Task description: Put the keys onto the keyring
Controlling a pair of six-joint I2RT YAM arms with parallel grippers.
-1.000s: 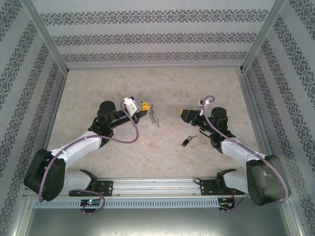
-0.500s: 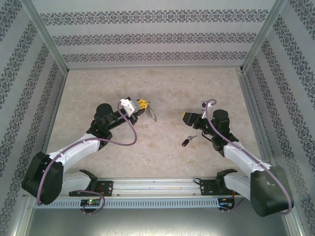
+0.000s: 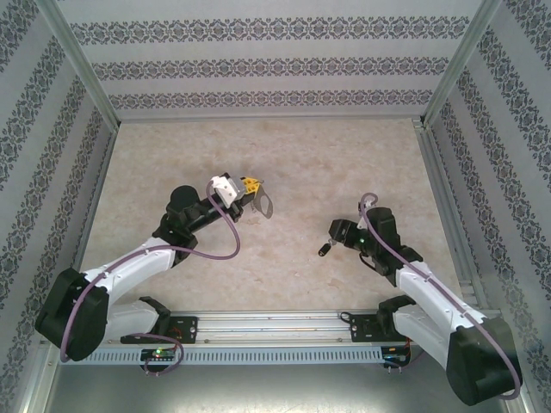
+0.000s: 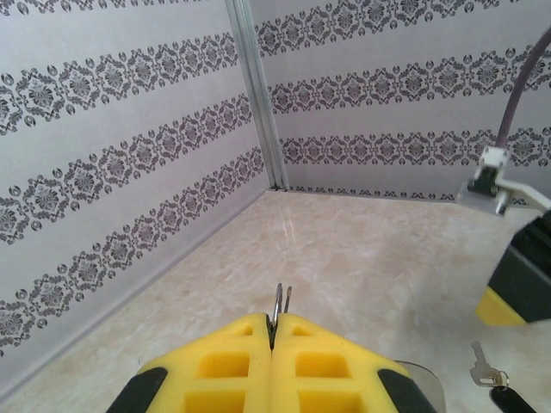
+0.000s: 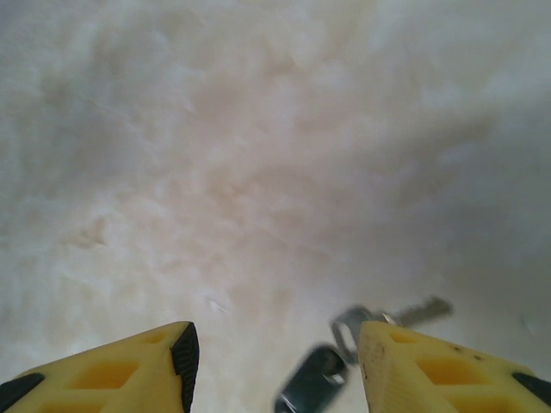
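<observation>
the task was barely begun: the left gripper [image 3: 251,184], jaws pinching the keyring [image 3: 265,203], held it above the desk [image 3: 284,284] left of centre, while the right gripper [image 5: 275,344], jaws spread, hovered over the key [image 5: 312,391] lying unthreaded at near right.

I'm working a lab test cell: patterned wall panels [image 3: 275,64] in aluminium posts [image 3: 80,64] box in the marbled tabletop [image 3: 284,155], with a mounting rail [image 3: 275,323] along its near edge.

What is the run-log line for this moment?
left gripper: shut on keyring | right gripper: open, over key | key: lying on table, not on keyring
</observation>
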